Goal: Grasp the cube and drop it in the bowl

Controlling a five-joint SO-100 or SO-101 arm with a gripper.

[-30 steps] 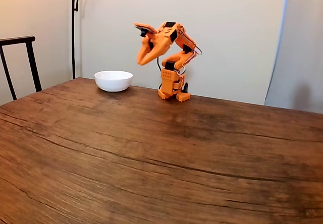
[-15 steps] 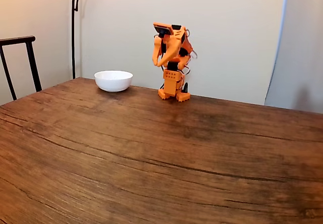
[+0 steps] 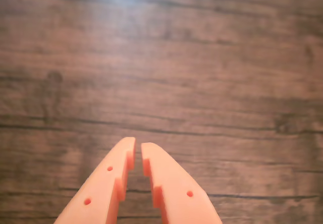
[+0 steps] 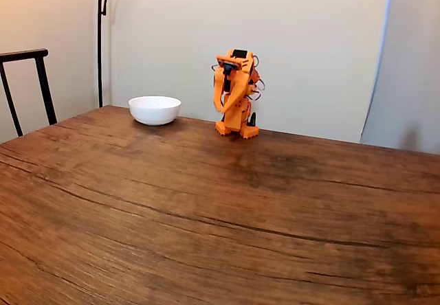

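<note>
The white bowl [image 4: 155, 109] stands at the far left of the wooden table [image 4: 206, 209], to the left of the orange arm's base. The cube is out of view; the bowl's inside cannot be seen from here. The arm is folded upright over its base, and my gripper [image 4: 219, 108] slants down just in front of it, well to the right of the bowl. In the wrist view my gripper [image 3: 139, 144] looks at a slant over bare wood. Its two orange fingers [image 3: 108, 183] stand nearly together, with only a thin slit and nothing between them.
A dark chair [image 4: 26, 85] stands past the table's left edge, and a black lamp pole [image 4: 100, 37] rises behind the bowl. A pale wall runs close behind the arm. The broad near part of the table is bare wood.
The gripper has swung right, away from the bowl, and come down. The arm has folded in over its base.
</note>
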